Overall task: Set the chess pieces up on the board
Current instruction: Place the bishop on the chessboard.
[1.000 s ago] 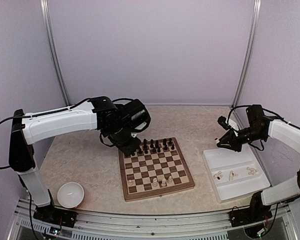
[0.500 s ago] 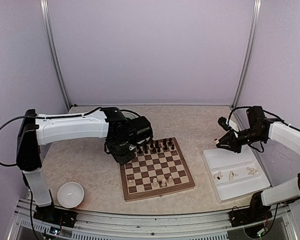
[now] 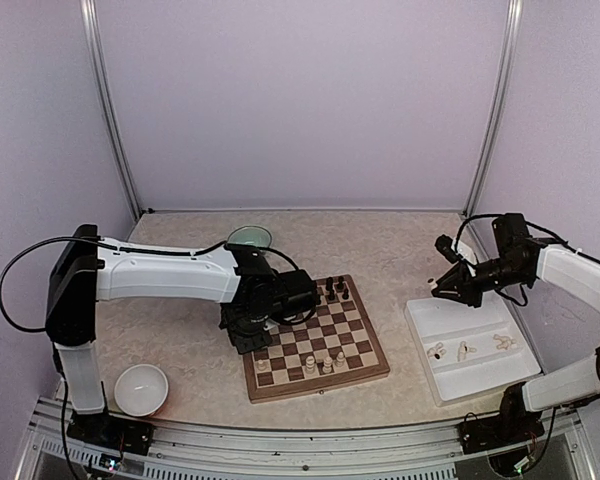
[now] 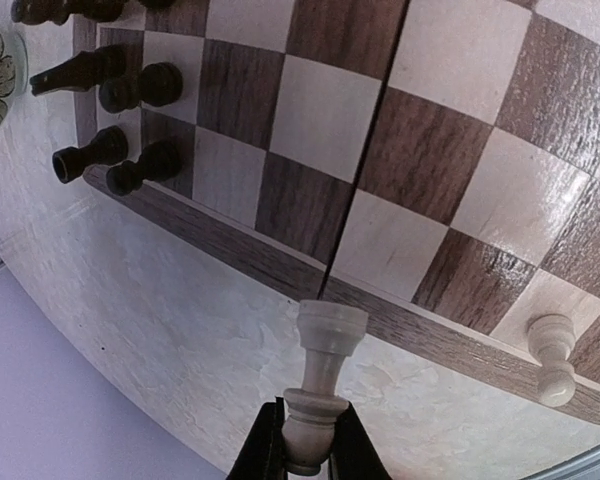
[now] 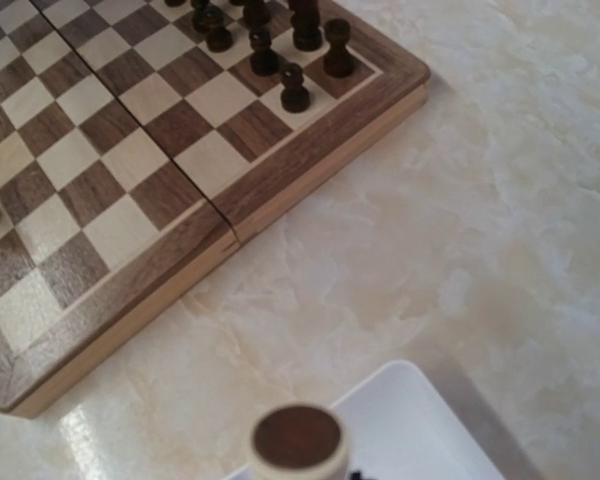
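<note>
Overhead view
- Left gripper [image 3: 244, 338]: low over the left border of the chessboard [image 3: 365, 372], arm reaching in from the left.
- Dark chessmen [image 3: 335, 291]: on the board's far rows.
- Cream pieces on the board [image 3: 309, 365]: four, on the near rows.
- White tray [image 3: 485, 375]: right of the board and apart from it, with three cream pieces in the tray [image 3: 465, 350].
- Right gripper [image 3: 448, 288]: hanging above the tray's far-left corner.
- White bowl [image 3: 141, 388]: near left corner of the table.
- Greenish dish [image 3: 249, 238]: behind the left arm.

Left wrist view
- Left gripper [image 4: 308, 455]: clenched on the head of a cream chessman [image 4: 322, 375], whose base points toward the chessboard [image 4: 230, 245] border.
- Lone cream pawn [image 4: 552, 355]: standing on the edge square next to the corner.
- Dark chessmen [image 4: 130, 90]: at the far end.

Right wrist view
- Right gripper: fingers barely visible, closed around a felt-bottomed cream piece [image 5: 298, 440], brown disc toward the lens, held over the white tray [image 5: 410, 400] corner.
- Chessboard [image 5: 310, 160]: beyond, with dark chessmen [image 5: 280, 60] at its far end.
</note>
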